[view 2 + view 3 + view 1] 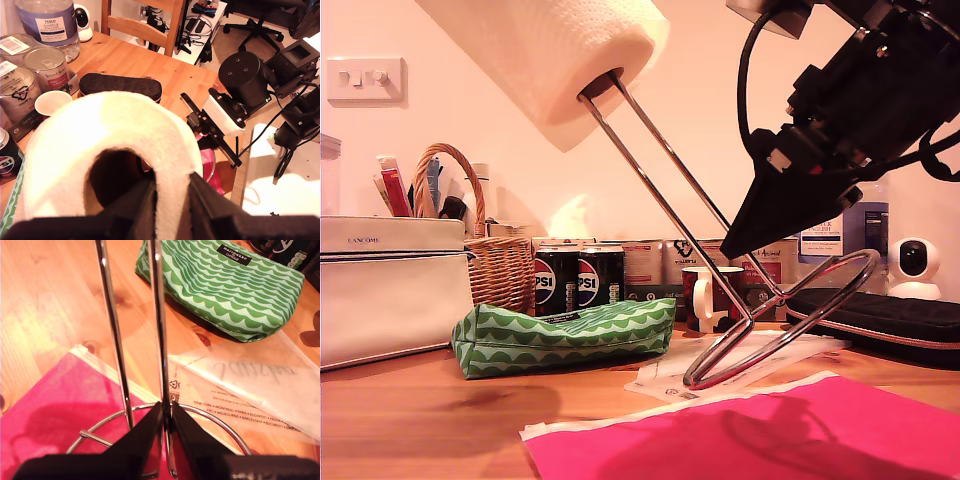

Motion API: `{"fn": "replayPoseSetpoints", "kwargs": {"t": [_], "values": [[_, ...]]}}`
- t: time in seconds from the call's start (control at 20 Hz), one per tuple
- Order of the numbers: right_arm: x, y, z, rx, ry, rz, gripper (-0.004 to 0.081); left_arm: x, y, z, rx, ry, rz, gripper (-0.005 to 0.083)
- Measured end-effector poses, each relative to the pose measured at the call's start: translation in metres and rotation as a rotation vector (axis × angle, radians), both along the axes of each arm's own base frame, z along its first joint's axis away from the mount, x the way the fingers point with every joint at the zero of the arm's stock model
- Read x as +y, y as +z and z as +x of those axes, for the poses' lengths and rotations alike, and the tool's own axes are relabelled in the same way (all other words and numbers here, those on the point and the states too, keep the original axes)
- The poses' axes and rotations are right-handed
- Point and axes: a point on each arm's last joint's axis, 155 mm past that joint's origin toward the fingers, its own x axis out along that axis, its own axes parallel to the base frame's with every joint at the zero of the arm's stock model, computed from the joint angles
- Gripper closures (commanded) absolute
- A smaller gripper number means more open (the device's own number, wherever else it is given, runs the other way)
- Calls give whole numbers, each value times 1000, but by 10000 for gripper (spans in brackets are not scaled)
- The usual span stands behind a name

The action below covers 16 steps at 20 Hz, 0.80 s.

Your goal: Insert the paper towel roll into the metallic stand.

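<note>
The paper towel roll [545,50] hangs tilted high at the exterior view's left. My first gripper [170,195] is shut on its wall, one finger inside the core and one outside; the roll [115,125] fills the first wrist view. The tip of the metallic stand [670,213] reaches into the roll's core. The stand leans steeply, with its ring base raised off the table on one side. At the exterior view's right, my second gripper [745,240] is shut on one upright rod just above the ring. In the second wrist view my second gripper [166,412] pinches that rod of the stand [112,315].
Below the stand lie a green wavy pouch [565,335], a pink envelope [760,430] and a clear plastic sleeve [720,365]. Behind them are Pepsi cans [575,280], a mug [705,295], a wicker basket [490,250], a white bag [390,285] and a black case [880,315].
</note>
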Motion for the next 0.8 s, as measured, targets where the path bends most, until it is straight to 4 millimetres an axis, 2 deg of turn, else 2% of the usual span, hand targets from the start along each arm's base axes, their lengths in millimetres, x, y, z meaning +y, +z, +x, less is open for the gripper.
{"fn": "replayPoseSetpoints", "kwargs": {"t": [0.2, 0.5, 0.8], "values": [[-2, -4, -3, 19, -3, -12, 783, 0, 0, 0, -1, 0, 0, 795], [2, 2, 0, 3, 1, 14, 783, -3, -2, 2, -12, 6, 25, 795], [22, 28, 7, -71, 30, 123, 783, -12, -10, 4, -38, 21, 96, 795]]}}
